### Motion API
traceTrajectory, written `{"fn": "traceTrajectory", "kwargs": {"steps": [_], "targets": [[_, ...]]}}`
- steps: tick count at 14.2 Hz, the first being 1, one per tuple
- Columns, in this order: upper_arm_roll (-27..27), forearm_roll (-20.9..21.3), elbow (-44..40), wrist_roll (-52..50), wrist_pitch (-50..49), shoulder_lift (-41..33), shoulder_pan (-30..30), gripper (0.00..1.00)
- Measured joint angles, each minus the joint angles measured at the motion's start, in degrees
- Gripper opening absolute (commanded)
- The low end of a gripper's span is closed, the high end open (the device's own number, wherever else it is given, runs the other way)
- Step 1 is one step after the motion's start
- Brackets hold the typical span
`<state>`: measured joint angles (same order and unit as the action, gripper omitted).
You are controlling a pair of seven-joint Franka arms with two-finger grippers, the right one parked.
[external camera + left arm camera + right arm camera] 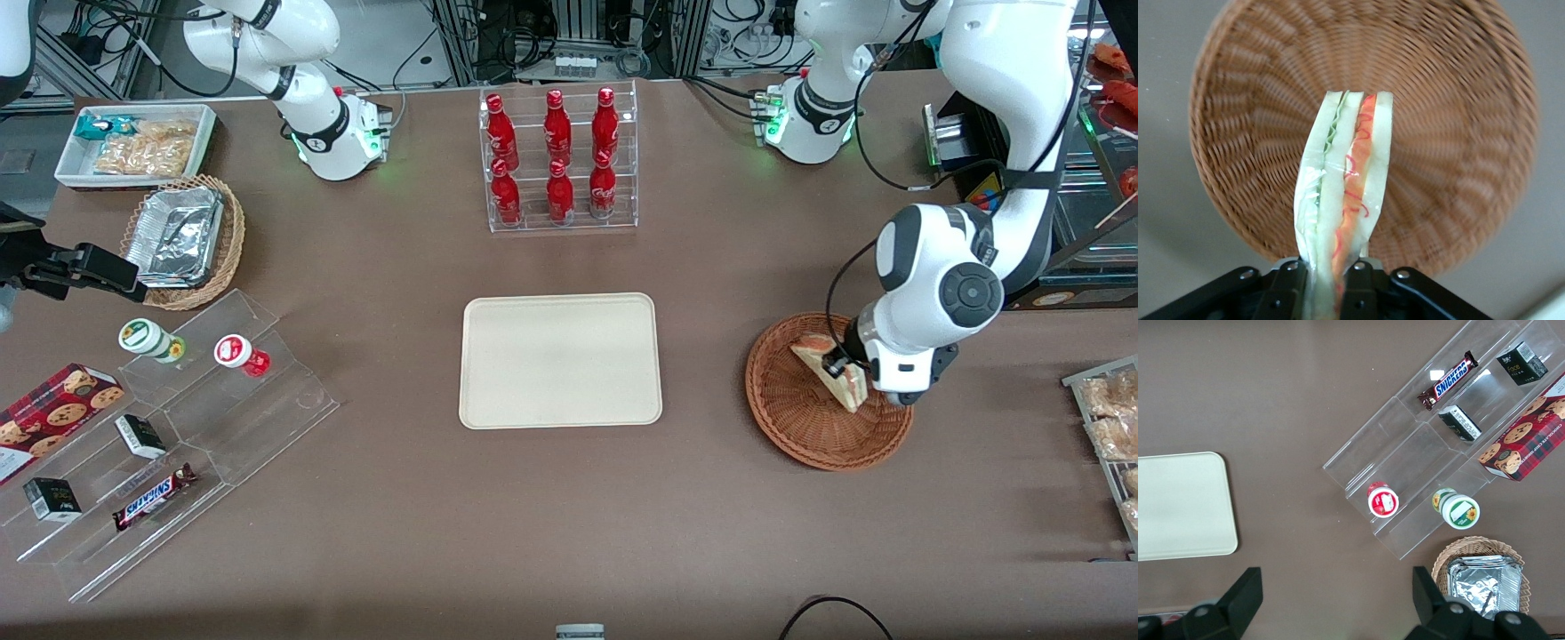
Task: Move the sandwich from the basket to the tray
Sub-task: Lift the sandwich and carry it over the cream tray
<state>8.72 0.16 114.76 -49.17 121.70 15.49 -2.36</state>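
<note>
— What is seen closest to the front camera?

— Clear steps (169, 444) are placed at the parked arm's end of the table, and a Snickers bar (153, 497), two dark small boxes (52, 499) and a cookie box (49, 418) are laid on them. Two small pots, one with a green lid (147, 339) and one with a red lid (236, 352), are kept on the upper step.

— And where is the sandwich?

— The sandwich (1345, 193) is held over the basket (827, 391), toward the working arm's end. It is pinched at its narrow end by the gripper (1333, 283), whose fingers (1290, 287) are pressed against both bread sides. In the wrist view the wedge is seen edge-on, with green filling in one layer and red in the other, under clear wrap. Whether the sandwich touches the basket floor cannot be told.

— Is the tray occupied?

— Nothing is seen on the tray (561, 360). It is laid flat at the middle of the table, well apart from the basket.

— What else is found on the table?

— A clear rack of red bottles (558, 160) is set farther from the camera than the tray. A tan basket with foil trays (182, 240) and a white bin of snacks (135, 144) are placed near the parked arm.
</note>
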Motion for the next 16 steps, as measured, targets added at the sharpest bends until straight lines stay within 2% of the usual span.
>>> {"fn": "traceTrajectory", "kwargs": {"steps": [3,6,11,16], "targets": [[0.5,2.3,-7.0,2.2,-9.9,0.7,-6.6,0.10],[0.6,4.4,-14.7,2.3,-12.3,5.4,-14.7,0.12],[0.7,4.5,-26.0,-3.8,-11.2,17.8,-26.7,0.12],[0.7,4.5,-30.3,-6.2,-0.8,25.7,-34.2,0.12]]}}
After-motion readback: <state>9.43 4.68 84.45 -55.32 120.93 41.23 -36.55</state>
